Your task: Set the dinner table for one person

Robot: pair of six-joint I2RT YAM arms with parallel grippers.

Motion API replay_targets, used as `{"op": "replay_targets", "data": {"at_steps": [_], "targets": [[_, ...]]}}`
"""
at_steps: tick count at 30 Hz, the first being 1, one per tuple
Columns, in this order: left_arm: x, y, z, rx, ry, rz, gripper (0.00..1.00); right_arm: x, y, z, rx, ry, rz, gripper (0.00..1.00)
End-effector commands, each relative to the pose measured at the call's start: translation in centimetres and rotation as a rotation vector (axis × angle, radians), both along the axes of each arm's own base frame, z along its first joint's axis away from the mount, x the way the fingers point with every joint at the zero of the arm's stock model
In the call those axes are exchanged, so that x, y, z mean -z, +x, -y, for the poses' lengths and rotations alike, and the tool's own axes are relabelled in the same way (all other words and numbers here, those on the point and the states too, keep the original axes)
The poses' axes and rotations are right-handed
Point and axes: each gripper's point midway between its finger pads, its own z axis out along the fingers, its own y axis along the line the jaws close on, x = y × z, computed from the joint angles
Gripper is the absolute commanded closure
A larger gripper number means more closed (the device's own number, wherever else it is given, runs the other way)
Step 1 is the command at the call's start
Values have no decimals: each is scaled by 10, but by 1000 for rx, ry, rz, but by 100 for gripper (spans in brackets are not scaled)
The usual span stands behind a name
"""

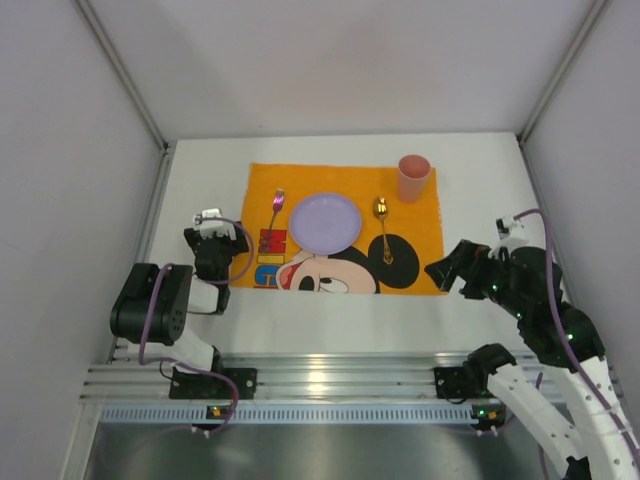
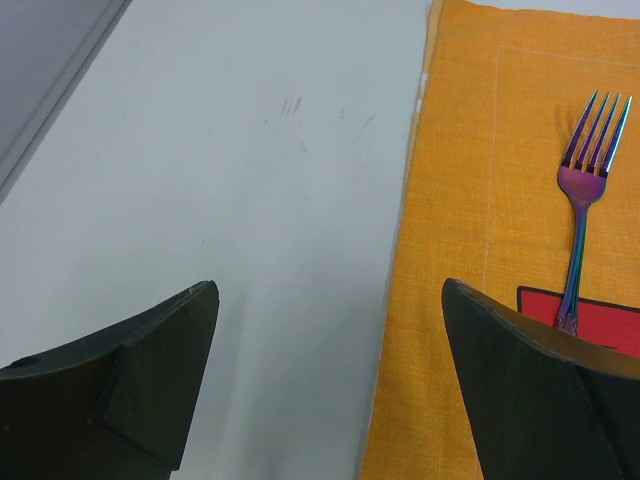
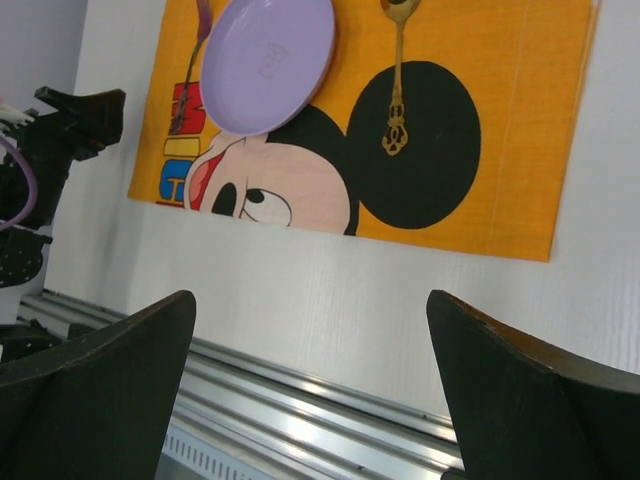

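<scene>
We see both pairs of jaws spread wide and holding nothing. The left jaws hang low over the bare white worktop (image 2: 250,200), and the edge of the orange placemat (image 2: 480,150) passes just inside their right-hand finger. The right jaws sit further back, tilted toward the mat from its near right corner.

The worktop lies directly beneath and ahead of both pairs of jaws and carries the mat. On the mat, the setting looks laid to us. A purple plate (image 1: 325,222) sits in the middle, with the fork (image 2: 585,200) on one side of it and the gold spoon (image 3: 397,75) on the other. A pink cup (image 1: 413,178) stands at the far right corner of the mat.

If any move is left, we judge that it turns on the fork. It lies ahead of the left jaws and off to their right, with the handle end nearest their right-hand finger and the tines pointing away. Its long axis runs almost straight out along the line of reach. The left jaws would therefore close across the handle without needing to twist, though they would first have to shift right to bring it between them.

The left arm is clearly the nearer one for the fork. The spoon lies ahead of the right jaws, well apart from them, with its handle toward them and its bowl away.
</scene>
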Motion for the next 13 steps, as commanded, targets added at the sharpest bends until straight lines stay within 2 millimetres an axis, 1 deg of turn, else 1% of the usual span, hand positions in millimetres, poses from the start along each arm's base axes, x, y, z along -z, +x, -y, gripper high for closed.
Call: {"op": "replay_targets", "data": {"at_steps": [1, 3, 4, 5, 8, 9, 10, 11, 12, 13], "targets": [[-12, 6, 0, 5, -9, 46, 2, -39, 15, -32, -141, 73, 73, 0], [-12, 6, 0, 5, -9, 46, 2, -42, 11, -41, -204, 82, 59, 0], [-13, 6, 0, 4, -9, 48, 1, -42, 12, -42, -212, 80, 54, 0], [-13, 6, 0, 5, -9, 48, 2, -43, 13, -42, -211, 75, 57, 0], [-12, 6, 0, 5, -9, 48, 2, -49, 25, -34, -161, 35, 96, 0], [-12, 6, 0, 5, -9, 48, 2, -52, 36, -26, -104, 12, 126, 0], [-12, 6, 0, 5, -9, 48, 2, -47, 45, -24, -76, -11, 112, 0], [-13, 6, 0, 4, -9, 48, 1, -50, 55, -16, -33, -50, 125, 0], [-12, 6, 0, 5, -9, 46, 1, -49, 63, -14, -18, -74, 124, 0], [-13, 6, 0, 5, -9, 48, 1, -41, 75, -14, -11, -114, 100, 0]]}}
